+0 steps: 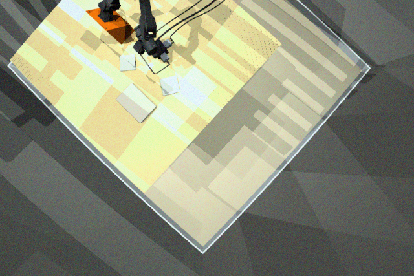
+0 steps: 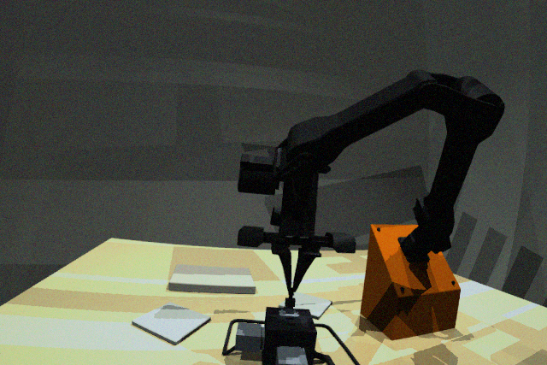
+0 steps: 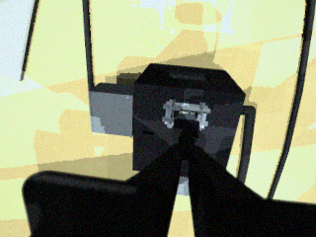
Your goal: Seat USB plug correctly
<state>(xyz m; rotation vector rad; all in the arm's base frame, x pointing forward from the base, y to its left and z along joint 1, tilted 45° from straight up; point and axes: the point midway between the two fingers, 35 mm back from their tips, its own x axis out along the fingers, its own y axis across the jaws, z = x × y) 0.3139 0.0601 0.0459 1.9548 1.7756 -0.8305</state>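
The black power cube point(image 2: 304, 330) point(image 3: 148, 109) stands under the arm; in the top view the arm largely hides it. Its top socket has a bright metal rim point(image 3: 203, 117). My gripper point(image 2: 291, 293) point(image 3: 185, 152) points down, shut on the small black USB plug point(image 2: 290, 303) point(image 3: 186, 129). The plug is upright at the cube's top, over or in the socket. The far part of the rim and a dark opening show beyond it in the wrist view. The fingers and plug hide the near part, so how deep the plug sits and which way round it is cannot be told.
Grey plugs point(image 1: 165, 57) point(image 2: 249, 336) point(image 3: 112, 113) stick out of the cube's sides, with black cables point(image 1: 197, 9) point(image 2: 342, 343) point(image 3: 291, 114) around it. Two thin pale squares point(image 1: 127, 62) point(image 1: 169, 84) and a thicker slab point(image 1: 136, 102) point(image 2: 212, 279) lie nearby. The arm's orange base point(image 1: 113, 27) point(image 2: 383, 244) stands behind.
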